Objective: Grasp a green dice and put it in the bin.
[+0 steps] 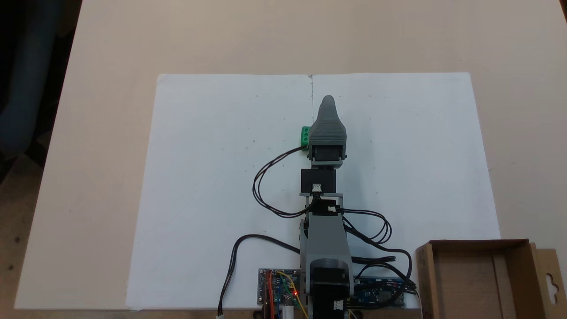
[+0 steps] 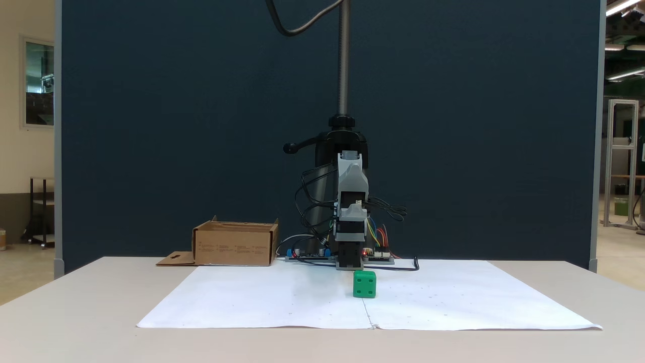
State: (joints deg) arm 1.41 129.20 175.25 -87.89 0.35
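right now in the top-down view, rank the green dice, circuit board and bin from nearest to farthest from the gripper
Going by the fixed view from above:
1. green dice: partly under the gripper, at its left edge.
2. circuit board: at the arm's base, lower left of the gripper.
3. bin: bottom right corner, partly on the white sheet.

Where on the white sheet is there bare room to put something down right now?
In the top-down fixed view, the white sheet is bare left of the arm and right of it, up to the bin at the lower right corner. The crowded spots are around the green dice beside the gripper and the cables and boards near the base.
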